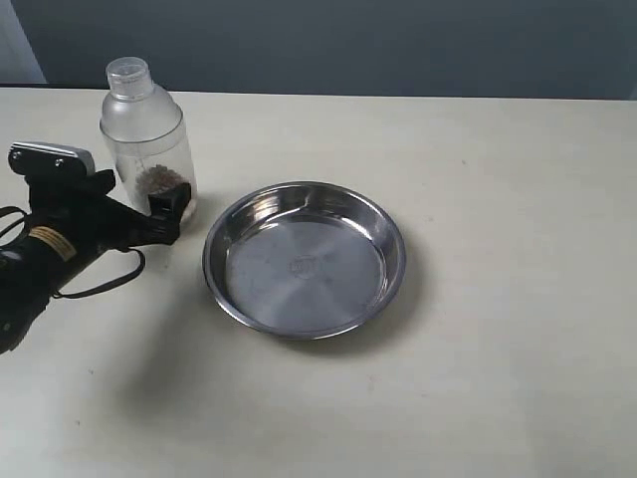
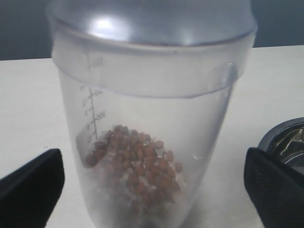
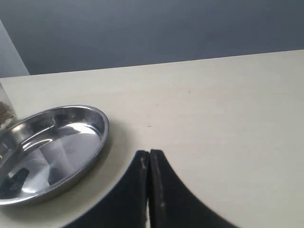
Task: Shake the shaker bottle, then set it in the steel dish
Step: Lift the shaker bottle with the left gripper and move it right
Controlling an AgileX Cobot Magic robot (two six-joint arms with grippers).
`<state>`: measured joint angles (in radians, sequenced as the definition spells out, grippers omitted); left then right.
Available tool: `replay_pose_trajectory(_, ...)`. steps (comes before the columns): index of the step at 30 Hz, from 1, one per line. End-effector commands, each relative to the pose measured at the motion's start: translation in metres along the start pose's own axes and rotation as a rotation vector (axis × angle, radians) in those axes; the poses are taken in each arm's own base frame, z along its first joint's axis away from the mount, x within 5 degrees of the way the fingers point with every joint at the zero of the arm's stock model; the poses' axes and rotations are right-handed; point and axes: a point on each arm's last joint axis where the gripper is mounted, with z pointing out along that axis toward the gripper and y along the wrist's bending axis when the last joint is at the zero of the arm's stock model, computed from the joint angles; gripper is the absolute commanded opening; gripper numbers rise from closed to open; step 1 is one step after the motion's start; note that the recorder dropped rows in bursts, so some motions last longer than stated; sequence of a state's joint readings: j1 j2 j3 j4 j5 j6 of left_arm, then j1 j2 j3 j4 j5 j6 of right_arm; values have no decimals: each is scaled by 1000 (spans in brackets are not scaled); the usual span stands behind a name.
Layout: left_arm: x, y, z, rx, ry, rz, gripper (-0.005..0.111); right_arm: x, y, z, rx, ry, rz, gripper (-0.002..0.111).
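While its jaws stand wide apart, flanking the shaker bottle [image 1: 144,139] without touching it, the left gripper [image 1: 159,209] sits low, arm stretched in along the table [image 1: 498,349]. The bottle's upright, just beside the steel dish [image 1: 388,239]. The right gripper [image 3: 149,166] is pinched closed.

The shaker bottle [image 1: 147,139] is recorded as clear frosted plastic with a whitish translucent cap; a faint graduation scale [image 2: 92,111] is seen on its wall. The granules [image 2: 137,164] inside are noted as reddish brown. The steel dish [image 1: 305,259] is found bright silver and mirror-shiny, with pale and dark reflections. The table [image 1: 498,349] is recorded as plain cream, marked by a few tiny dark specks. The left gripper [image 2: 152,190] and right gripper [image 3: 149,190] are noted as matt black; a yellow label [image 1: 45,242] and a silver-grey plate [image 1: 50,156] are seen on the left arm. The backdrop [image 1: 398,40] is dark blue-grey.
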<state>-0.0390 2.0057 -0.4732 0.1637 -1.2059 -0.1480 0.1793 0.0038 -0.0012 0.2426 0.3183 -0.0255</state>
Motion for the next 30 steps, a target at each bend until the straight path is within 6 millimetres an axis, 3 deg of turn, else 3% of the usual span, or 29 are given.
replay_pose_trajectory(1, -3, 0, 0, 2, -20, -8, 101, -1, 0, 0, 0, -12, -7, -1)
replay_pose_trajectory(20, -22, 2, 21, -6, -112, 35, 101, -1, 0, 0, -1, -12, -6, -1)
replay_pose_trajectory(30, 12, 8, 34, -17, -19, 25, 101, -1, 0, 0, -1, -12, -6, -1)
